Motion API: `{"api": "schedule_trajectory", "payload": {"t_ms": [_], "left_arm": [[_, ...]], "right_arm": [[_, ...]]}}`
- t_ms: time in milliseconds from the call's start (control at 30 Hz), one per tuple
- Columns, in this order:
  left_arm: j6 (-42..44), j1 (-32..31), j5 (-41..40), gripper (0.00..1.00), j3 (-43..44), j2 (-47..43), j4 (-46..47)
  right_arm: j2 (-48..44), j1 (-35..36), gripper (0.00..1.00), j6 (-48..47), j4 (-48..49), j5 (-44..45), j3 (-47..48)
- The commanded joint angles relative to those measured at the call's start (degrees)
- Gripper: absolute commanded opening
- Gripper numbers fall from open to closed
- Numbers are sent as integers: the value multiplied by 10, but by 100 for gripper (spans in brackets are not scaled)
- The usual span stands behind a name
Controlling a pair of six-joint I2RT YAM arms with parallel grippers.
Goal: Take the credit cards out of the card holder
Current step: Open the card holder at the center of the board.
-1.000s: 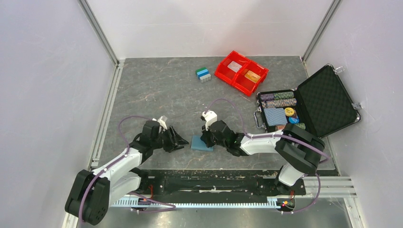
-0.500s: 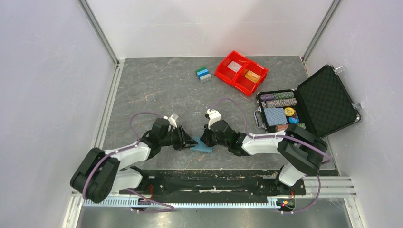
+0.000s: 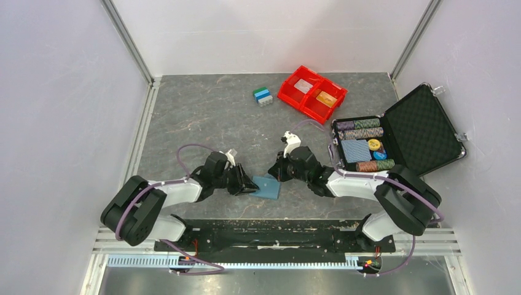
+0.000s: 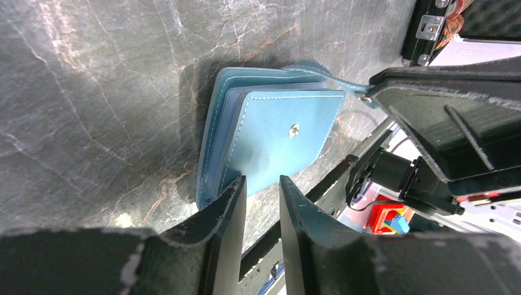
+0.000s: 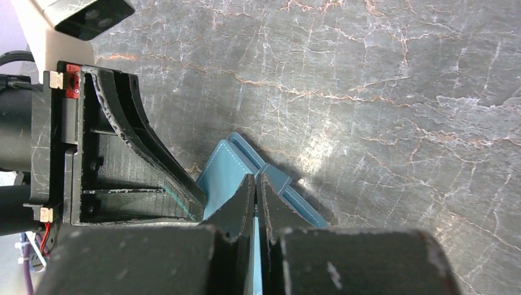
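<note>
- Top external view: the left gripper (image 3: pixel 246 184) lies low on the grey table (image 3: pixel 203 117), its tip against the left edge of the card holder (image 3: pixel 266 188).
- Left wrist view: its fingers (image 4: pixel 230 209) stand narrowly apart, with the holder's near edge at their mouth (whether they touch it cannot be told).
- The card holder is folded shut and lies flat near the table's front edge between the two grippers; its blue stitched cover carries a small metal snap (image 4: pixel 294 129).
- The right gripper (image 3: pixel 278 174) meets the holder's far right corner. In the right wrist view its fingertips (image 5: pixel 244 196) are pressed together on a thin blue strip of the holder.
- Farther back sits a small blue, green and white block (image 3: pixel 263 96).
- To its right, the red bin (image 3: pixel 285 95) holds a whitish card (image 3: pixel 303 86) in its left compartment and an orange card (image 3: pixel 326 98) in its right, both well apart from the holder.
- At far right, an open black case (image 3: pixel 424 126) shows rows of poker chips (image 3: pixel 359 128) and a blue patterned deck (image 3: pixel 356 150).
</note>
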Motion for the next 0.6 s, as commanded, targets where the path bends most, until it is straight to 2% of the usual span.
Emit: {"api": "schedule_trajectory", "payload": {"t_ms": [0, 300, 567], "left_arm": [[48, -7, -67, 36, -1, -17, -82], [50, -7, -108, 58, 74, -129, -209], [50, -7, -80, 74, 85, -176, -206]], "right_arm": [[-38, -23, 0, -18, 2, -45, 5], [-136, -31, 0, -6, -44, -46, 10], [-190, -31, 0, 47, -8, -68, -29]]}}
